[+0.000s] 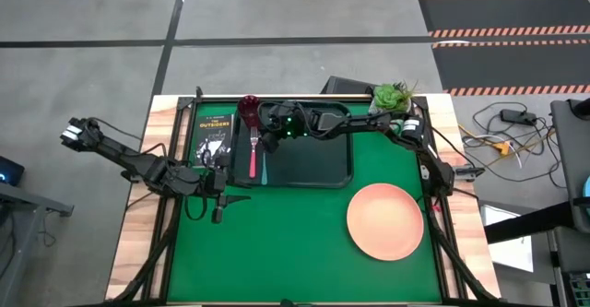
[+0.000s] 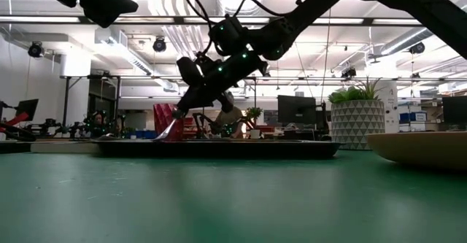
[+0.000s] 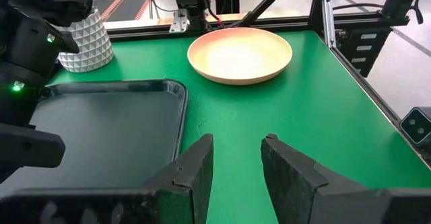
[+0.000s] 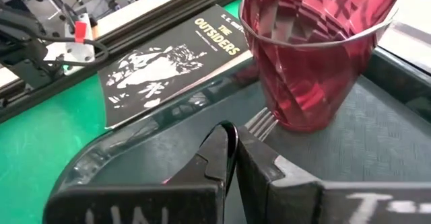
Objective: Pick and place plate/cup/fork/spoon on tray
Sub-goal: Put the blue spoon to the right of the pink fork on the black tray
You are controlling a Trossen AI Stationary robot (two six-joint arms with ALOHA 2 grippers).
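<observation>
Right gripper (image 4: 232, 150), fingers pressed together, holding the spoon, being held over tray (image 1: 323, 173) left edge beside faceted translucent red cup (image 4: 313, 49); left gripper (image 3: 236, 163) being held agape, empty.

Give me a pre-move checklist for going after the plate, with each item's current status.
1. Cup upright on the tray: ok.
2. Fork and spoon lying on the tray: fork ok, spoon still in the right gripper, so not yet ok.
3. Plate still off the tray, on the green mat with nothing on it: ok, ready to pick.
4. Right gripper empty and clear of the cup: jaws shut on the spoon, and it sits low over the tray close to the cup and fork tines, so not ok until it lets go and is lifted.
5. Left gripper open and empty, waiting beside the tray: ok.
6. Bare tray space for the plate: ok.
</observation>
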